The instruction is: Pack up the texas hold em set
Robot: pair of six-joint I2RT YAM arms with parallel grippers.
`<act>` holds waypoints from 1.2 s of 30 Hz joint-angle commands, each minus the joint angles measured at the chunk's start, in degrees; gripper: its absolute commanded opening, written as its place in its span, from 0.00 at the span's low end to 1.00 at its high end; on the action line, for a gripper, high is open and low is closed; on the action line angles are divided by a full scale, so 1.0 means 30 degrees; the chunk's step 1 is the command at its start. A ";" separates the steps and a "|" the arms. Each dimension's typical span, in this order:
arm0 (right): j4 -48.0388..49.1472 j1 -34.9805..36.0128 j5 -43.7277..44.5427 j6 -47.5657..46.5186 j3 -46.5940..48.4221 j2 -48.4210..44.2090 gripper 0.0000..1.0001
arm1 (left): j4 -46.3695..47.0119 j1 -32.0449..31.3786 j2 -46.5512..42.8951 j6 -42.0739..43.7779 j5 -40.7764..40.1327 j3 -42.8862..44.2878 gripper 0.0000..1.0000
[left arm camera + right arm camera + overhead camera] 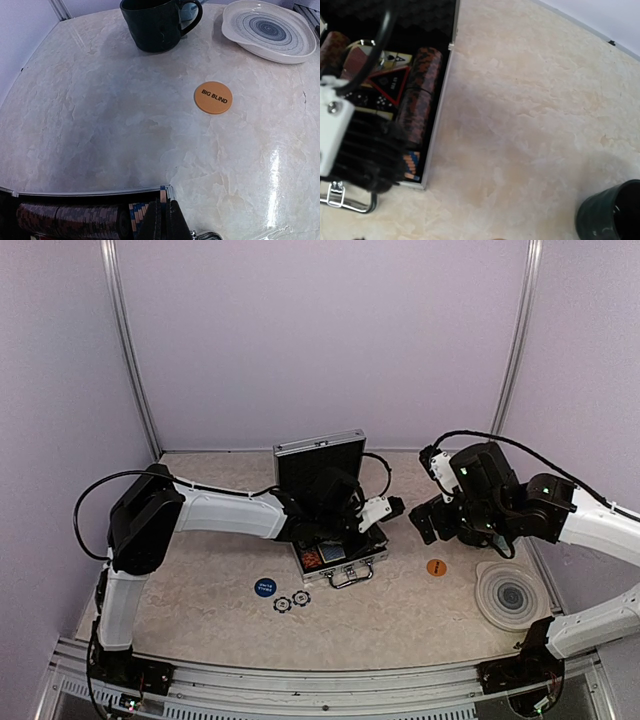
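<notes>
- Hard to read first: the left gripper [162, 222] sits at the very bottom edge of its wrist view. Its fingers [154, 226] are pressed together and only the tips show, so I cannot tell whether anything thin is pinched.
- The right gripper [428, 520] never shows in its own wrist view. From above it looks dark and small, fingers spread wide, nothing between them.
- The dark mug [157, 22] is cropped at the top of the left wrist view and hidden under the right arm from above.
- The case [322, 465] stands open at centre frame, lid upright.
- Inside it, a chip row [420, 90], a black triangle [391, 82] and a card deck [137, 212]. The left half is blurred behind the left arm.
- The left arm reaches from lower left to centre, wrist over the case.
- The right arm is folded at centre right, well apart from the case.
- On the table [100, 115], outside the case: an orange button [213, 97], a blue button [264, 587], two loose chips [282, 604] and a ringed plate [270, 30].
</notes>
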 commanded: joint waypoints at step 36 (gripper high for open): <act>0.0630 -0.0216 -0.0216 -0.0291 -0.0026 0.0644 0.99 | 0.0267 -0.0101 0.0852 0.0210 -0.1566 -0.0002 0.00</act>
